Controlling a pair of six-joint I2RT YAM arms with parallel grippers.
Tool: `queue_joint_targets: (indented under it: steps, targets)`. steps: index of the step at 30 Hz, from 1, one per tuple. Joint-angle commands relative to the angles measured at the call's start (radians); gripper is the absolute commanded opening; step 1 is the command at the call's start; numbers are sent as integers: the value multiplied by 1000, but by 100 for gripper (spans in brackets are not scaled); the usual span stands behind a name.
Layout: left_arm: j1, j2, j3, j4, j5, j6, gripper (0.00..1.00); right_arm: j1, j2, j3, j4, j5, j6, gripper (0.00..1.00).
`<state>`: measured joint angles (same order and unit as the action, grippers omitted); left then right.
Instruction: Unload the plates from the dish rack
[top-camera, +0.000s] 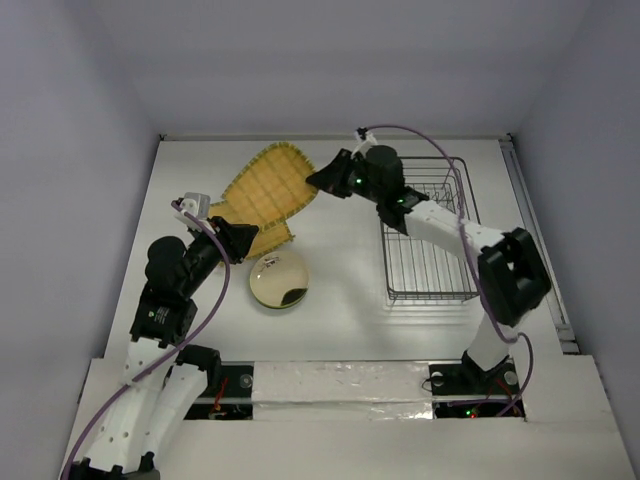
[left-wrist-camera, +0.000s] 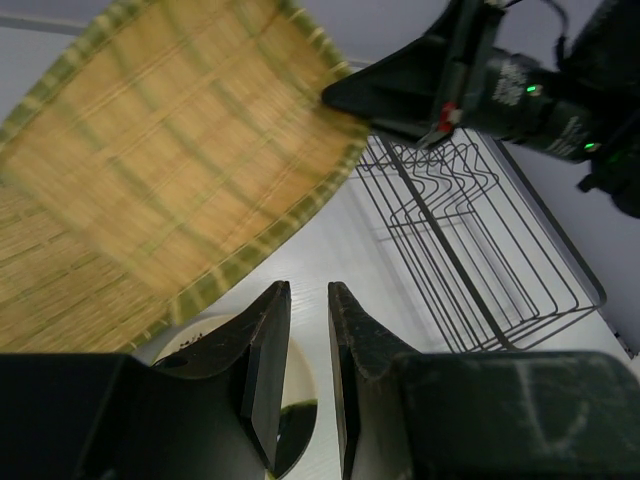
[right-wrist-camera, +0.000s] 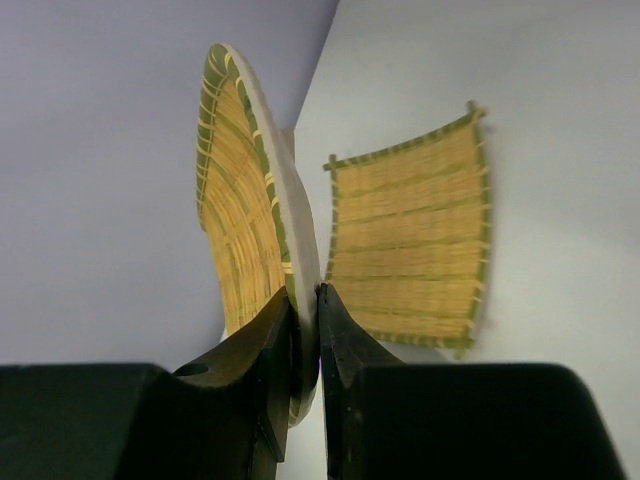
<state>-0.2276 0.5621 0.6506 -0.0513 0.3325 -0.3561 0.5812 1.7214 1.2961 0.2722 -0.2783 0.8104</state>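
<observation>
Right hand clamped the tilted yellow plate by its rim, above its twin on the worktop. Left hand stood narrow, empty

held square plate: woven straw- or bamboo-like strips, yellow with green binding at the rim; ribbed, matt. Back face paler and looks smoother.
flat square plate, 10 o'clock part of the table: same weave and green edging; ribbed, matt.
round cream plate, 6 o'clock of the flat square plate: smooth, glossy; ceramic or hard plastic, cannot tell which. Dark patch is shiny too.
dish rack, 3 o'clock side: thin dark wire, smooth, slight sheen.
table: white, smooth, satin.
left gripper: fingers black plastic, matt, with pale scuffs and specks.
right gripper: fingers black, matt.
cables: purple, smooth jacket.
tape strip, 6 o'clock edge: whitish, wrinkled, shiny.
</observation>
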Motion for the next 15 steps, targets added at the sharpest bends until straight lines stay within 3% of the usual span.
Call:
queue_joint_targets:
  steps: [1,9,15]
  targets:
    - [-1,-16,38,36,7,5,19,64,88,129,242,-27,148,0]
    - [-1,-21,40,33,5,6,19,170,334,297,272,-13,260,0]
    - [-1,-22,40,31,3,6,19,190,452,324,277,5,322,0]
